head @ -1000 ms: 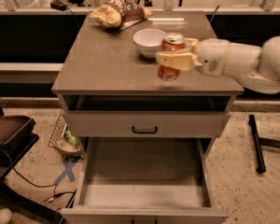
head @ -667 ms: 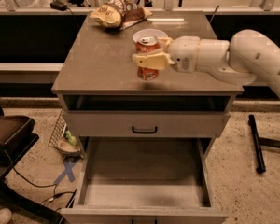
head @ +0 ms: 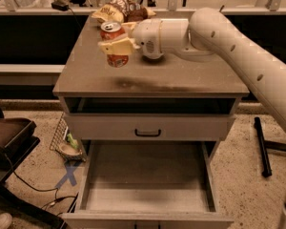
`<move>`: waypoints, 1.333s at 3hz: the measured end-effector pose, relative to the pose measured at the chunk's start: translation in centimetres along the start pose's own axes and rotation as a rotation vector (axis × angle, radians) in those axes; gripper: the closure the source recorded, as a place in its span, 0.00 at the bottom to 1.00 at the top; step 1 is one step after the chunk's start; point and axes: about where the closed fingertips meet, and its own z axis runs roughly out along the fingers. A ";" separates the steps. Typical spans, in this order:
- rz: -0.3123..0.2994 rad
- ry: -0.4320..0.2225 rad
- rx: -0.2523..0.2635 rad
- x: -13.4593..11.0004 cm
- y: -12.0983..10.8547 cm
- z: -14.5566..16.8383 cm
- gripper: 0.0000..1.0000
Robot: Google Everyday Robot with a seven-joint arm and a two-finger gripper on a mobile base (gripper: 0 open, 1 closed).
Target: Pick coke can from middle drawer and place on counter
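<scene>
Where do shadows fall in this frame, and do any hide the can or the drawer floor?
Camera view: the gripper, shut on the coke can, and the arm cast a soft dark smear on the counter in front of them. Camera view: the open middle drawer is evenly lit, dimmer at its rear. Camera view: no shadow hides the can.

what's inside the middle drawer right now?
Only its bare floor shows in the middle drawer; the near strip behind its front wall is hidden. The coke can is in the gripper, shut on it, over the counter.
</scene>
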 end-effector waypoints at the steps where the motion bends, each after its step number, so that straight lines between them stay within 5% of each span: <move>1: 0.011 -0.002 -0.047 0.4 -0.2 3.2 1.00; 4: 0.022 0.012 -0.158 4.4 2.7 8.9 0.98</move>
